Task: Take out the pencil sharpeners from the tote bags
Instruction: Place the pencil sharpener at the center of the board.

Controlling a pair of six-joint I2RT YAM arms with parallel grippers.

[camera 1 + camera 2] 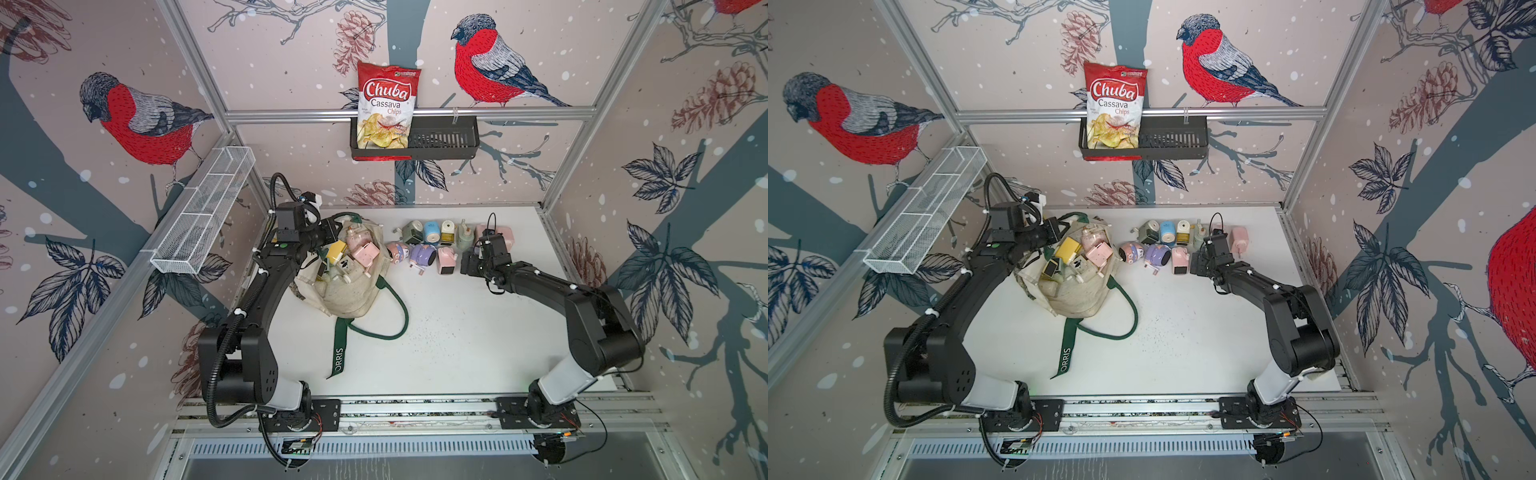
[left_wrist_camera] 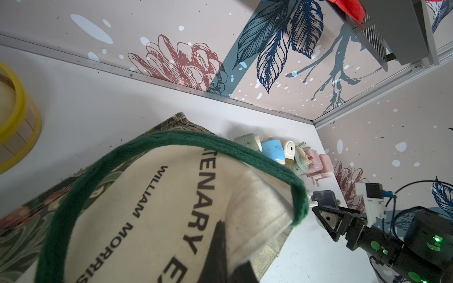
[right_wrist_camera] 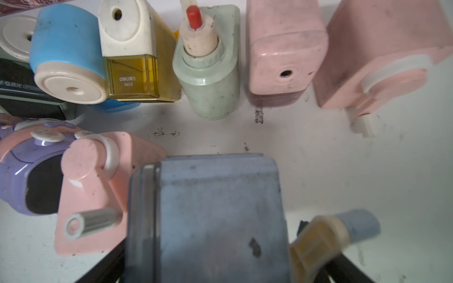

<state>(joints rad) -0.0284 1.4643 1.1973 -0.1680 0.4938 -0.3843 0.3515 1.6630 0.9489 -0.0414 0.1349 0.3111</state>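
The cream tote bag (image 1: pixel 353 295) lies open on the white table (image 1: pixel 457 340), seen in both top views, with several pencil sharpeners inside, among them a pink one (image 1: pixel 365 253) and a yellow one (image 1: pixel 336 250). My left gripper (image 1: pixel 328 232) is shut on the bag's canvas rim (image 2: pixel 245 191) at its far left side. More sharpeners stand in two rows to the right of the bag (image 1: pixel 432 230). My right gripper (image 1: pixel 471 262) is at the right end of the near row, shut on a grey-blue sharpener (image 3: pixel 208 215) beside a pink one (image 3: pixel 90 191).
A red-and-white chips bag (image 1: pixel 388 104) stands in a black basket (image 1: pixel 444 141) on the back rail. A white wire basket (image 1: pixel 203 212) hangs on the left rail. The bag's green strap (image 1: pixel 338 353) trails toward the table's front. A yellow-rimmed round container (image 2: pixel 14 117) shows beside the bag.
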